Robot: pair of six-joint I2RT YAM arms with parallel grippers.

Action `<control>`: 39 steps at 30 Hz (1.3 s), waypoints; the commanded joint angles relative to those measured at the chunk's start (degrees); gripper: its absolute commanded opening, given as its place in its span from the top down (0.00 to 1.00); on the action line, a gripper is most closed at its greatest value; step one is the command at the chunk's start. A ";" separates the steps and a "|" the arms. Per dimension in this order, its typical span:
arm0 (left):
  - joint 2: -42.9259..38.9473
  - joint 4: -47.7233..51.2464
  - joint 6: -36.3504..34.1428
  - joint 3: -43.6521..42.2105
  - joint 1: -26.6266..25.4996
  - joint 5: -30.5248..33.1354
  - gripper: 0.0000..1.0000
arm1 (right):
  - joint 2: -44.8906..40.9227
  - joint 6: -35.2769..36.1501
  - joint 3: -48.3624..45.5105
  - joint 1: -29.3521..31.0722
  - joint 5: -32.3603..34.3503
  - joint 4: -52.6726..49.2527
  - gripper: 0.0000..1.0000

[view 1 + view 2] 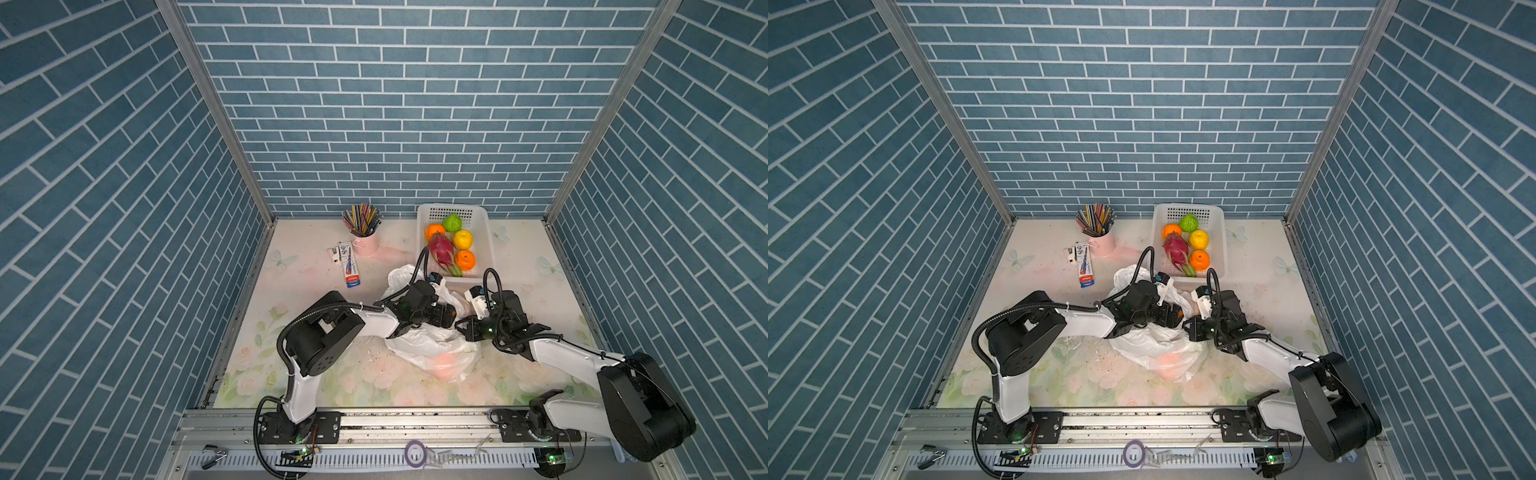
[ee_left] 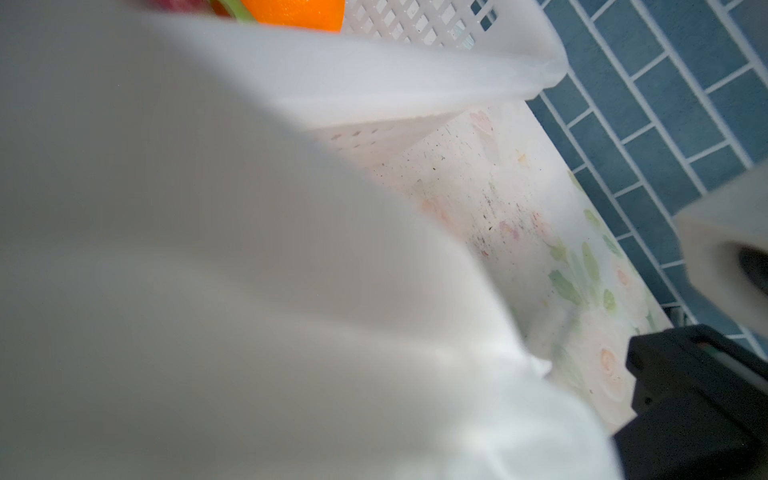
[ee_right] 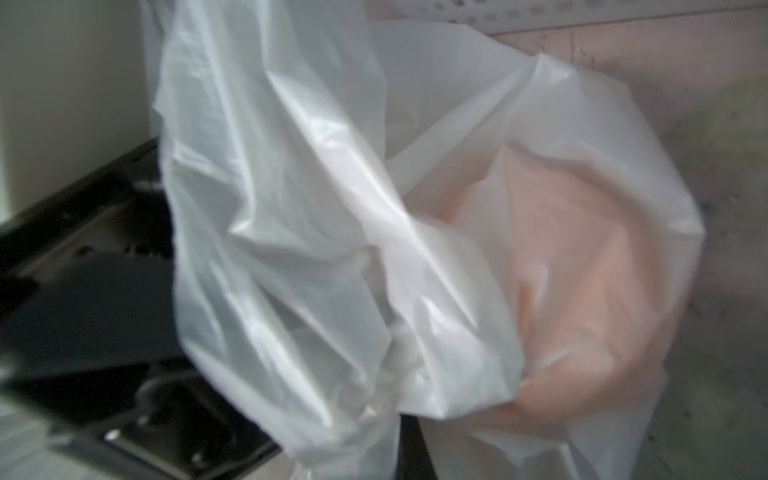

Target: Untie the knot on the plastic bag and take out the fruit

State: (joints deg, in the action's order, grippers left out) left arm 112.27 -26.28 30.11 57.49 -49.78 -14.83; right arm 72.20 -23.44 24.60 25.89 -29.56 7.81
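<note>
White film dominates the middle of the table: the plastic bag (image 1: pixel 432 349) lies crumpled between the two arms, just near of the basket (image 1: pixel 451 212), which stands at the far right. Five pieces of the fruit already sit in that basket: a dragon fruit (image 1: pixel 441 247), two oranges (image 1: pixel 434 231) (image 1: pixel 465 259), a lemon (image 1: pixel 462 239) and a green fruit (image 1: pixel 452 223). No tied knot can be made out anywhere on the bag, and its far part looks slack and spread, so the untying appears finished.

The emptying seems nearly done but not complete. A round orange-pink shape (image 1: pixel 444 363) shows through the film at the bag's near end, and the right wrist view shows it wrapped in plastic (image 3: pixel 582 270), so at least one piece is probably left inside. A speck of orange (image 1: pixel 1179 314) also shows at the tip of the left gripper (image 1: pixel 448 316), which hangs over the bag's middle. That gripper's jaws stand apart and grasp nothing, though film fills its wrist view.

The right gripper (image 1: pixel 460 325) has its jaws together at the bag's right edge, and the bunched film rising to its camera suggests it pinches a fold of the bag
</note>
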 commanded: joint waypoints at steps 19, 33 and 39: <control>3.85 12.82 -4.67 5.88 -0.25 6.60 0.39 | -5.39 2.02 0.63 -0.09 11.60 -6.15 0.96; -4.71 11.54 -6.17 3.21 -0.17 6.11 0.49 | -5.03 1.40 1.03 -0.05 15.02 -8.06 0.95; -0.24 8.93 -8.26 5.91 -0.29 4.12 0.25 | -5.53 1.23 0.23 -0.05 11.63 -5.79 0.91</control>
State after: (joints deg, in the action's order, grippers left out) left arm 109.21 -15.86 23.35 61.89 -50.17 -10.15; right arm 67.16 -22.63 24.60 25.61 -16.80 1.67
